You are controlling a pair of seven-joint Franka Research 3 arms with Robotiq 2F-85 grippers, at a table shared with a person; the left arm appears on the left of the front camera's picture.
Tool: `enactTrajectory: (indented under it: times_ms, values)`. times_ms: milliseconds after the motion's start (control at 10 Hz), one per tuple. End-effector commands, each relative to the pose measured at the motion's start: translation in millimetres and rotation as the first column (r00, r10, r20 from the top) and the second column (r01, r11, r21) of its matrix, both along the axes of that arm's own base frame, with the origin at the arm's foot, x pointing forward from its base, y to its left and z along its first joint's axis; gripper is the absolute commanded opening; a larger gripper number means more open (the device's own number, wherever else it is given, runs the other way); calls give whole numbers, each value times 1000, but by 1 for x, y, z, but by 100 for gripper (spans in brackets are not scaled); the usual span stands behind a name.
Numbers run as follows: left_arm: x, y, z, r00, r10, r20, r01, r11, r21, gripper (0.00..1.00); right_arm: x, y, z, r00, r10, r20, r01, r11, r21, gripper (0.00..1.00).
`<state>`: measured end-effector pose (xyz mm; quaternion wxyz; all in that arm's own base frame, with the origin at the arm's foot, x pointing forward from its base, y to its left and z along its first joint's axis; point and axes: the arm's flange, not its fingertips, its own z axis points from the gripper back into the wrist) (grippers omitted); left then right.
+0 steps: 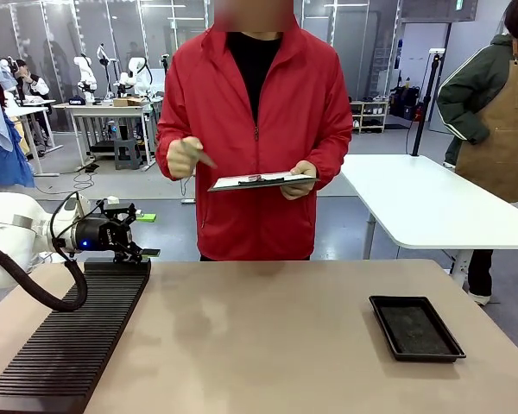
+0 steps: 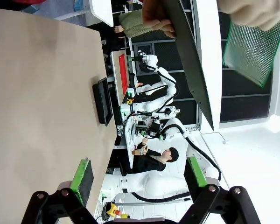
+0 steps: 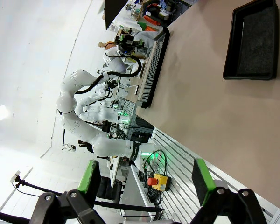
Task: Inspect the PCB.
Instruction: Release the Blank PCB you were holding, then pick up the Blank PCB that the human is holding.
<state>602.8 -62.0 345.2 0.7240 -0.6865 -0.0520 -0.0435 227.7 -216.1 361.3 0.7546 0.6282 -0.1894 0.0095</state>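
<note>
The PCB (image 2: 252, 51) is a thin green board with a fine grid of dots, held up by the person's hand (image 2: 252, 11) in the left wrist view. The person's other hand (image 1: 298, 181) holds a dark tablet-like slab (image 1: 263, 181) at chest height across the table. My left gripper (image 1: 147, 250) hovers over the far end of the black slotted rack (image 1: 69, 345), jaws open and empty, green pads (image 2: 81, 175) wide apart, well short of the PCB. My right gripper (image 3: 145, 176) is open and empty, high above the table.
A shallow black tray (image 1: 414, 328) lies at the right of the tan table (image 1: 268, 328). The long rack fills the left side. A white table (image 1: 423, 198) and a second person in an apron stand beyond, at the right.
</note>
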Motion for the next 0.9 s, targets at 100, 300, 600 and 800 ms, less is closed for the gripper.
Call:
enactTrajectory:
  times_ms: [100,300,600,800]
  values:
    - [0,0,0,1000,-2,0,2,1000,1,100,-1,0,1,1000,0,8,0,1000,9,100]
    - [0,0,0,1000,-2,0,2,1000,1,100,-1,0,1,1000,0,8,0,1000,9,100]
    - [0,0,0,1000,-2,0,2,1000,1,100,-1,0,1,1000,0,8,0,1000,9,100]
    - [0,0,0,1000,-2,0,2,1000,1,100,-1,0,1,1000,0,8,0,1000,9,100]
